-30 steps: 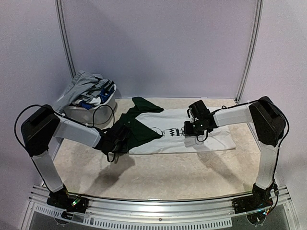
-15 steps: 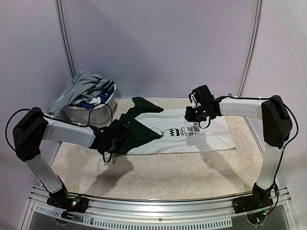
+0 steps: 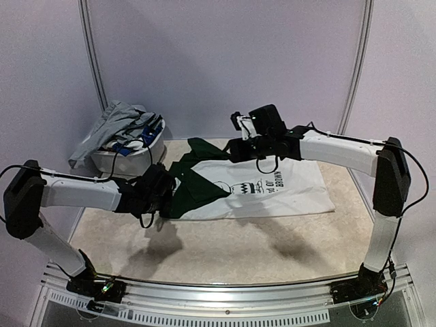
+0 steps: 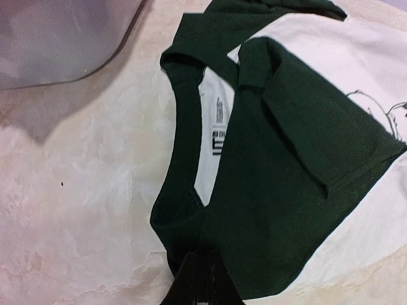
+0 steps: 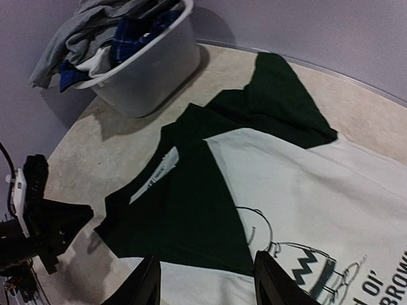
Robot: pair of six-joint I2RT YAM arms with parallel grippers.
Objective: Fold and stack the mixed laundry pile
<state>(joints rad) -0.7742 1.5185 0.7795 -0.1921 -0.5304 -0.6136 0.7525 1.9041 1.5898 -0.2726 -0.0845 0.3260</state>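
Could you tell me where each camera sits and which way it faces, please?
Top external: above, behind the bases, facing down over the table; left gripper and right gripper show.
Left wrist: low, facing the T-shirt collar; own shut fingers.
Right wrist: raised, facing T-shirt and basket; own open fingers.
Shared: all three show the T-shirt.

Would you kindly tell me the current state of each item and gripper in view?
T-shirt: spread flat on the table, one green sleeve folded over the front.
Basket: upright, heaped with clothes above its rim.
Left gripper: shut, empty, just above the T-shirt's green edge.
Right gripper: open, empty, above the T-shirt.
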